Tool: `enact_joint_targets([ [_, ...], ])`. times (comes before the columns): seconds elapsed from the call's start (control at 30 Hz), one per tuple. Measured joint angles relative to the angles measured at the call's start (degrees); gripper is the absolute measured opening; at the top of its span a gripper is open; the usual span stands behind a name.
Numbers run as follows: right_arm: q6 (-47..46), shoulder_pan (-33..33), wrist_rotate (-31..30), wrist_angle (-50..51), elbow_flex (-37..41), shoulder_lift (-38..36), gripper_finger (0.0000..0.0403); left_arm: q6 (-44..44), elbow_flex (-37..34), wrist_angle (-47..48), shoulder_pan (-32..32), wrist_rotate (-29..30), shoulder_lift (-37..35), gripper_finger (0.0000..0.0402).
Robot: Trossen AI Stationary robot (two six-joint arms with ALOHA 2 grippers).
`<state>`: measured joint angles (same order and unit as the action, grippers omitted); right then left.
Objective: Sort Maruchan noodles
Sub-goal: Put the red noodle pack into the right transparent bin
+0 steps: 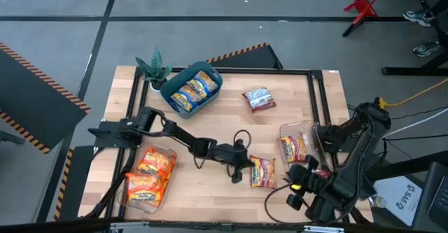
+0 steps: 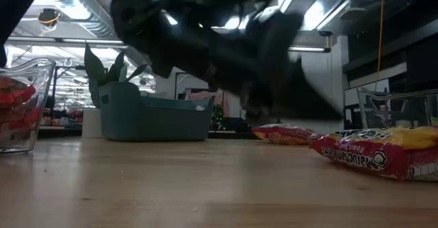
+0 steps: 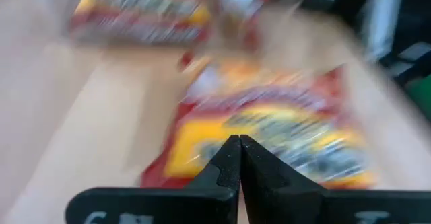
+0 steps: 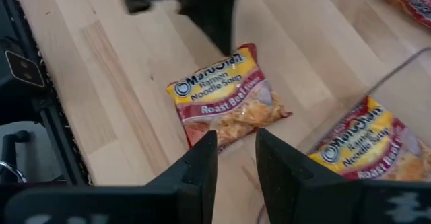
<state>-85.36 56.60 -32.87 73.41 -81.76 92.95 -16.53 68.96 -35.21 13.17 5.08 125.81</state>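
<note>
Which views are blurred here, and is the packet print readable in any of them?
Left wrist view: heavily smeared, the noodle packet beyond the shut left gripper is unreadable. Low view: the arm is a dark blur, the near packet soft. Right wrist view: sharp, "Roast Beef" reads on the loose packet. High view: steady, print too small.

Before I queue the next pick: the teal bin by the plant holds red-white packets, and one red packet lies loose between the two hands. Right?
Not quite. In the high view the teal bin holds blue-white packets, not red-white ones. The rest stands: one red packet lies loose on the table between the left hand and the right hand.
</note>
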Motion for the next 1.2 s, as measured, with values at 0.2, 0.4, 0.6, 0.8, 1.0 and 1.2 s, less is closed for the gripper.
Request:
enact_joint_targets([
  [0.2,0.5,0.0,-0.1,0.0,0.0,2.6,0.0088,0.6,6.8,14.3,-0.3,0.2,2.6,0.0000],
  [0.4,6.5,-0.1,0.5,-4.6,0.0,5.0,0.0088,-2.1,8.9,19.7,-0.4,-0.1,4.5,0.0000],
  [0.6,14.1,-0.2,1.4,-6.5,0.0,9.2,0.0139,-2.5,8.8,22.2,-0.3,0.0,4.4,0.0000],
  [0.8,30.1,-2.9,2.3,-11.3,0.0,13.6,0.0248,-2.6,8.7,22.3,-0.4,-0.1,4.5,0.0000],
  [1.0,48.7,-7.2,8.4,-16.2,0.0,19.5,0.0304,-2.6,8.6,22.3,-0.4,-0.2,4.6,0.0000],
  [1.2,49.8,-10.2,8.3,-11.4,0.0,24.3,0.0309,-2.5,8.5,22.4,-0.4,-0.3,4.6,0.0000],
])
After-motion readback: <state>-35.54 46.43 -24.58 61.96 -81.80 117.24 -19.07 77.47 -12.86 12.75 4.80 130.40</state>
